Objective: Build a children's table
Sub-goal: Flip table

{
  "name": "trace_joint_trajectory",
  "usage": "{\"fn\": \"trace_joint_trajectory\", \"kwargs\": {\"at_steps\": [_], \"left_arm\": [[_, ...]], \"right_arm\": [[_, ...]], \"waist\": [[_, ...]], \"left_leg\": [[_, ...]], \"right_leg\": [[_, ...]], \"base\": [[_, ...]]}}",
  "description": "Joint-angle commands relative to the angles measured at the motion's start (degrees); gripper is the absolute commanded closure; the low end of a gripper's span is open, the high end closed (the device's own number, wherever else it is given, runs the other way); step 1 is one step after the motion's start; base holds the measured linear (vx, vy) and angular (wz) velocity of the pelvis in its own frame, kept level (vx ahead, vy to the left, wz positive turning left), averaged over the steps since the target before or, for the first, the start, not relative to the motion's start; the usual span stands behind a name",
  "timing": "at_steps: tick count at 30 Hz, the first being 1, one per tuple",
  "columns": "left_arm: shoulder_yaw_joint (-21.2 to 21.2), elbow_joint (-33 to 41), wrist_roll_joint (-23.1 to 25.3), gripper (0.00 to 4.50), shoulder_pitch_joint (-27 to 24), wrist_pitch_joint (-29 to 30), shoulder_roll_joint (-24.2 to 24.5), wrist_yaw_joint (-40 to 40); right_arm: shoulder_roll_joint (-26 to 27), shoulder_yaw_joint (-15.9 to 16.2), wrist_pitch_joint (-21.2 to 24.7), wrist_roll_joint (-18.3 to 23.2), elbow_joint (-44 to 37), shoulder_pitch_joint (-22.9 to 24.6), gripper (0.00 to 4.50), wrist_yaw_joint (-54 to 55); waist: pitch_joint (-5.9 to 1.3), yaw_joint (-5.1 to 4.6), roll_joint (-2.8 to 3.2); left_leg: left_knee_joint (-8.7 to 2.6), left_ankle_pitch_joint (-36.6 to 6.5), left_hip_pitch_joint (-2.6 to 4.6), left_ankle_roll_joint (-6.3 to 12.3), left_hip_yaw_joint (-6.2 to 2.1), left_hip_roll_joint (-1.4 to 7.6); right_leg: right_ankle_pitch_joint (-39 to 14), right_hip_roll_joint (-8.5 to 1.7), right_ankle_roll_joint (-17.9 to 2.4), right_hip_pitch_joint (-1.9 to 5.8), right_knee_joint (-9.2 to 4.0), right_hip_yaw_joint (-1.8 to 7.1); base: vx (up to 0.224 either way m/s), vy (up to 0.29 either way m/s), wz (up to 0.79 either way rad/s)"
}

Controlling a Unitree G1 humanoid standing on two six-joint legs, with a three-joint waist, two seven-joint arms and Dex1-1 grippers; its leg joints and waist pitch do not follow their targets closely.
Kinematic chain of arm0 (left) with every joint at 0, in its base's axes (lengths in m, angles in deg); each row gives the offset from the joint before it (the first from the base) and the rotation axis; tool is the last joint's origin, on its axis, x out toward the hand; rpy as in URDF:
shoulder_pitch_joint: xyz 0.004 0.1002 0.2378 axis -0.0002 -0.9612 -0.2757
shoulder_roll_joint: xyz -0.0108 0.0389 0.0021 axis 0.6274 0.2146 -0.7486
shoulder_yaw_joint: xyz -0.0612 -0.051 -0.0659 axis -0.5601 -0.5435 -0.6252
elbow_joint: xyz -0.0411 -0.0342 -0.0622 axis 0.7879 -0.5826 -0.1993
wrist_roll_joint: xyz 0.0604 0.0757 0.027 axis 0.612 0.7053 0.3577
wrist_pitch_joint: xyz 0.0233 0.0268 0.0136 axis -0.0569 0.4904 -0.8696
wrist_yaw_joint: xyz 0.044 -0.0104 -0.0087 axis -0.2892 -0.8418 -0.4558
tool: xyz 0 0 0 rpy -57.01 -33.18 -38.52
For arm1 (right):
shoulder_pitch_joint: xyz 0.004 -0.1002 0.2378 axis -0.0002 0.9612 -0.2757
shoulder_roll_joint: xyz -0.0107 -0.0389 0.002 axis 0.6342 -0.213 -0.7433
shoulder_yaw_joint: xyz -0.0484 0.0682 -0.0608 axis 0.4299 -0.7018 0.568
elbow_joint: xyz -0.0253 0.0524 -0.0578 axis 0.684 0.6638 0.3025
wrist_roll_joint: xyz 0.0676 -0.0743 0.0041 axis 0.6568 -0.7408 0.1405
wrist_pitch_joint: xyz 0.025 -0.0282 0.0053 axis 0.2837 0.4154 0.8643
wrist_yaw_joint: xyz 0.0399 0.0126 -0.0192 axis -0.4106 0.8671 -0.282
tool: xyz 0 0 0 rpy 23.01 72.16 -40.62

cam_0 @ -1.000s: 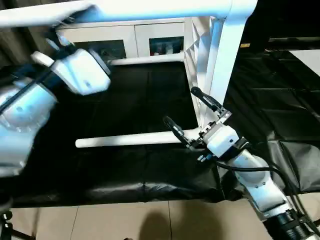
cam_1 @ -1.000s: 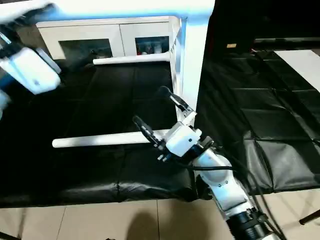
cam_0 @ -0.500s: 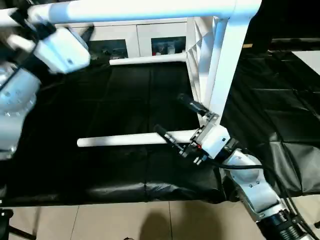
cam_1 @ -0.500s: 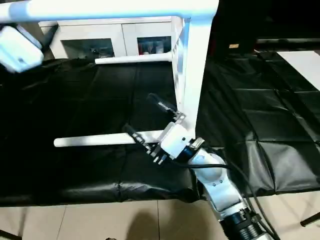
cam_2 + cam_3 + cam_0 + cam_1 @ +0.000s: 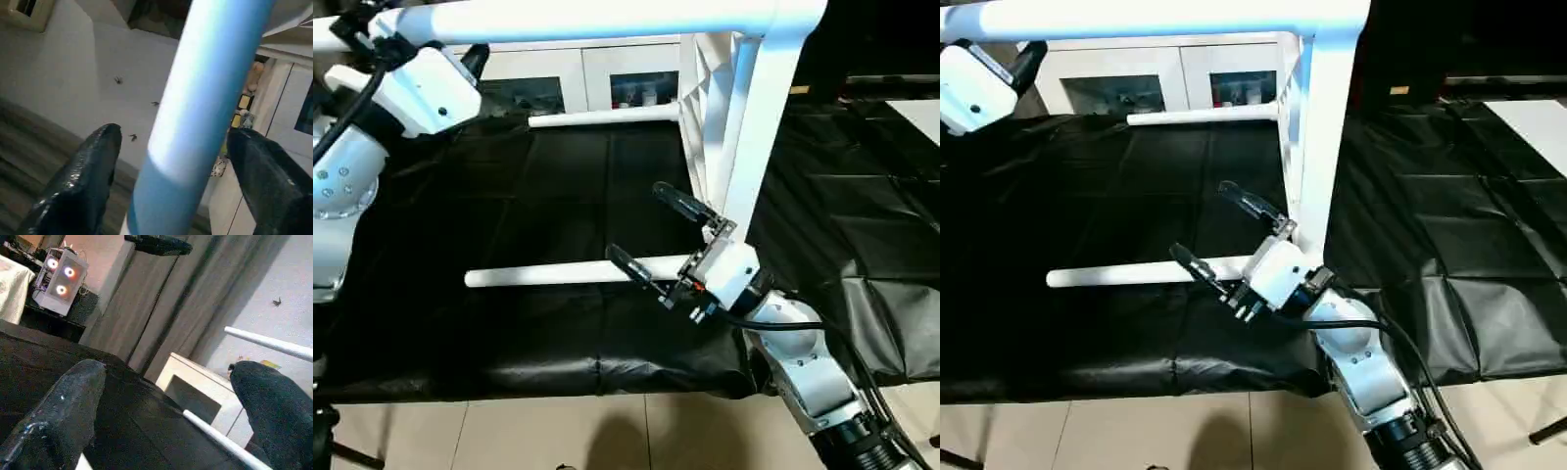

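White plastic everywhere: the children's table (image 5: 744,108) lies tipped on its side on the black-covered counter (image 5: 538,196), its top standing on edge at the right and its legs reaching out to the left. One second back the left gripper (image 5: 171,161) was hanging lower, in front of the dark cover; now the left arm has lifted and swung up to the upper leg (image 5: 607,18), and the wrist view shows that leg running right between the two black fingers (image 5: 93,166), daylight on both sides. So the jaws bracket the leg but I would not call it a pinch yet; they look to be coming in from their widest. That suggests the robot is about to take hold of the raised leg, likely to steady the table or check a screwed-in leg. Down on the near side, the right gripper (image 5: 651,230) has rolled at the wrist and slid a little left along the near leg (image 5: 558,273) lying low across the cover, its fingers spread wide, the lower finger (image 5: 631,268) crossing in front of that leg, nothing gripped. The forearm comes up from the near right, elbow low, wrist cocked toward the table's corner. Beyond, a far leg (image 5: 602,117) runs level, in front of the white cabinet (image 5: 558,73).
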Motion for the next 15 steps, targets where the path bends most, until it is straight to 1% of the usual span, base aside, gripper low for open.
{"fn": "trace_joint_trajectory", "kwargs": {"at_steps": [1,4,7,8,9,11,12,14,15], "left_arm": [[0.2,-0.8,-0.9,0.92,1.2,-0.3,0.7,1.2],[0.2,-1.1,-1.6,1.27,1.3,-0.3,0.6,1.8],[0.0,-1.0,-2.0,1.36,1.2,0.2,0.5,2.4],[0.0,-0.9,-2.0,1.66,1.1,0.3,0.5,2.5],[-0.1,-0.9,-2.0,1.66,1.1,0.5,0.4,2.7],[-0.1,-0.8,-2.0,1.84,1.0,1.1,0.4,3.1],[-0.2,-0.6,-2.4,1.84,1.0,1.7,0.3,3.6],[-0.4,-0.4,-3.0,2.08,0.9,2.8,0.0,4.1],[-0.8,0.4,-4.4,2.21,0.9,4.5,-0.5,4.9]], "right_arm": [[0.3,-0.5,1.0,0.1,-1.5,-0.1,0.0,-1.1],[0.5,-0.5,1.2,0.0,-1.5,-0.2,0.0,-1.1],[0.6,-0.6,1.2,-0.2,-1.6,-0.3,0.0,-1.1],[0.6,-0.6,1.2,-0.2,-1.6,-0.3,0.0,-1.1],[0.7,-0.6,1.3,-0.2,-1.6,-0.4,0.0,-1.1],[0.8,-0.6,1.5,-0.2,-1.7,-0.4,0.0,-1.2],[0.8,-0.6,1.6,-0.2,-1.7,-0.4,0.0,-1.3],[1.0,-0.7,1.8,-0.2,-1.8,-0.3,0.0,-1.4],[1.0,-0.8,1.8,-0.2,-1.9,-0.2,0.0,-1.5]], "waist": [[-3.4,0.17,0.57],[-3.42,0.19,0.65],[-3.41,0.19,0.58],[-3.39,0.21,0.58],[-3.36,0.23,0.62],[-3.36,0.25,0.62],[-3.35,0.32,0.55],[-3.32,0.4,0.67],[-3.31,0.43,0.65]], "left_leg": [[-4.93,-23.9,1.54,-1.48,-1.56,2.11],[-4.91,-24.1,1.65,-1.51,-1.53,2.1],[-4.98,-24.2,1.58,-1.65,-1.58,2.12],[-4.96,-24.2,1.59,-1.6,-1.55,2.12],[-4.98,-24.3,1.6,-1.58,-1.55,2.13],[-4.99,-24.3,1.66,-1.65,-1.55,2.14],[-4.97,-24.2,1.64,-1.62,-1.53,2.13],[-5.05,-24.6,1.69,-1.8,-1.54,2.18],[-5.08,-24.7,1.76,-1.94,-1.54,2.2]], "right_leg": [[-7.3,-1.79,-11.8,1.6,-3.43,0.8],[-7.3,-1.78,-12.0,1.47,-3.45,0.82],[-7.3,-1.82,-12.0,1.55,-3.42,0.81],[-7.3,-1.82,-12.0,1.53,-3.43,0.82],[-7.6,-1.82,-11.9,1.53,-3.46,0.82],[-7.8,-1.79,-11.9,1.49,-3.48,0.83],[-7.8,-1.83,-11.9,1.5,-3.51,0.86],[-8.2,-1.82,-11.9,1.4,-3.5,0.88],[-8.4,-1.85,-11.9,1.42,-3.5,0.89]], "base": [[0.0,0.0,0.0],[0.0,0.0,0.0],[0.0,0.0,0.0],[0.0,0.0,0.0],[0.0,0.0,0.0],[0.0,0.0,0.0],[0.0,0.0,0.0],[0.0,0.0,0.0],[0.0,0.0,0.0]]}}
